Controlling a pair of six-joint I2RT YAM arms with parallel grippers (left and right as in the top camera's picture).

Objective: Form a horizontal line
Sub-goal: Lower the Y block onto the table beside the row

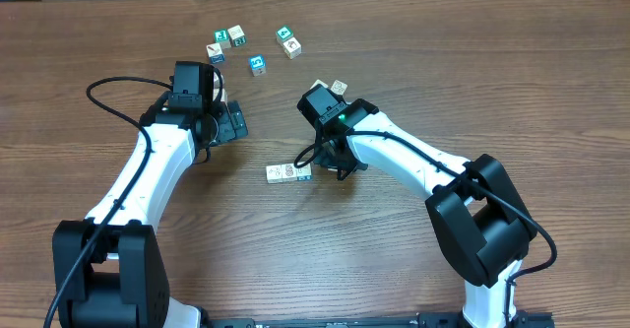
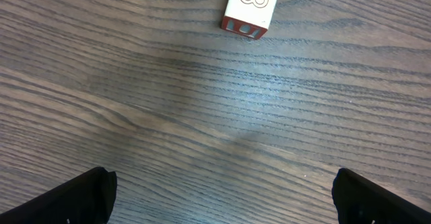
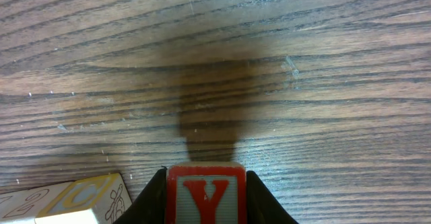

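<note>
**Overhead view, read left to right.** The left claw (image 1: 232, 121) is over the wood-grain table (image 1: 118, 32). It is spread wide, with nothing between its fingers (image 2: 74, 200). In the left wrist view only bare tabletop lies between them. Ahead of the claw stands a figure-eight cube (image 2: 250, 7), white on top with a red side face.

Beyond the left claw, toward the far edge, the loose cubes (image 1: 258, 64) lie scattered. They show teal, blue and white faces and lie well apart from the row.

Near the table's middle lies the horizontal line (image 1: 288, 173), a short row of white cubes running left to right, apart from the left claw. At its right end is the right claw (image 1: 327, 163), pinching the red-Y cube (image 3: 205, 196) between its two fingers (image 3: 149, 200).

In the right wrist view the yellow-C cube (image 3: 87, 194) lies just left of that claw. One finger stands between it and the red-Y cube, and whether the two cubes touch cannot be told. Two further cubes (image 1: 339, 88) lie just behind the right arm's wrist.
</note>
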